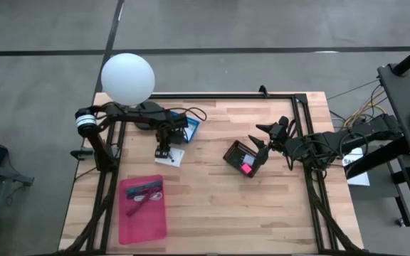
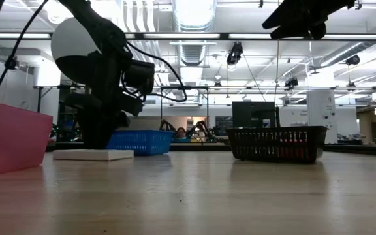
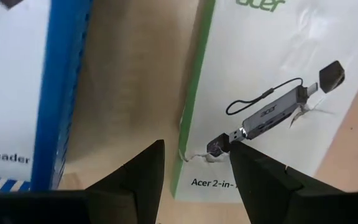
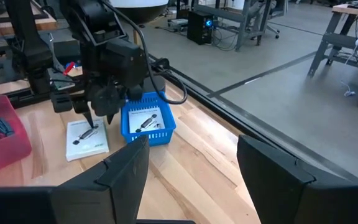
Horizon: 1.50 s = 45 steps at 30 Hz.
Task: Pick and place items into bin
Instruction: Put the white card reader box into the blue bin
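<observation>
Just beside the blue basket (image 4: pixel 146 123), I see the left end effector (image 4: pixel 97 118) spread open, empty, over the white box (image 3: pixel 278 93).

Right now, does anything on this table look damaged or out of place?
The white Acer box under the left end effector has small tears in its printed face. It lies loose beside the blue basket, not in a bin.

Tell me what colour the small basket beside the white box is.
Blue. The small basket beside the white box shows best in the right wrist view.
</observation>
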{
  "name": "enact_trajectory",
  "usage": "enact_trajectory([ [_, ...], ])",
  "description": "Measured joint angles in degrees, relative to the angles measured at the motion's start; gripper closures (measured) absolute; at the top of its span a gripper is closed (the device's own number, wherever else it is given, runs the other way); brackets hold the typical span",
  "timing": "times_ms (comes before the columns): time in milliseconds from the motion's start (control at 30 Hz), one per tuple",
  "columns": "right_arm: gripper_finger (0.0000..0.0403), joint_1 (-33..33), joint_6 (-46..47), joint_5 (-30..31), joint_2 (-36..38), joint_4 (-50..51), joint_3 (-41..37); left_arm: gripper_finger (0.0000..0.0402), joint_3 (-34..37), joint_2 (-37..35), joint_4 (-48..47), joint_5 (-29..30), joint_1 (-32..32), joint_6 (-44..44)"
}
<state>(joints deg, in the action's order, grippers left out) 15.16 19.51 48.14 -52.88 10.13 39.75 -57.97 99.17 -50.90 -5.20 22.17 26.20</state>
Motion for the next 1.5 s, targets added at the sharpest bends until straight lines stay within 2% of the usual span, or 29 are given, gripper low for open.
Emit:
enact_trajectory([
  [267, 0.0175, 0.0, 0.0, 0.0, 0.0, 0.0, 0.0, 0.0245, 0.1, 1.7, 0.3, -2.9, 0.0, 1.8],
  [600, 0.0175, 0.0, 0.0, 0.0, 0.0, 0.0, 0.0, 0.0341, 0.2, 2.9, 0.6, -3.5, 0.0, 2.7],
  [967, 0.0175, 0.0, 0.0, 0.0, 0.0, 0.0, 0.0, 0.0397, 0.2, 4.7, 1.1, -3.3, 0.0, 2.7],
  [1233, 0.0175, 0.0, -0.2, 0.0, 0.0, 0.0, 0.0, 0.0401, -0.8, 3.9, 0.2, -3.3, 0.0, 2.7],
  [1500, 0.0174, 0.0, -0.2, -0.1, 0.0, 0.0, 0.0, 0.0401, -5.6, 4.1, -5.0, -3.2, 0.0, 3.2],
])
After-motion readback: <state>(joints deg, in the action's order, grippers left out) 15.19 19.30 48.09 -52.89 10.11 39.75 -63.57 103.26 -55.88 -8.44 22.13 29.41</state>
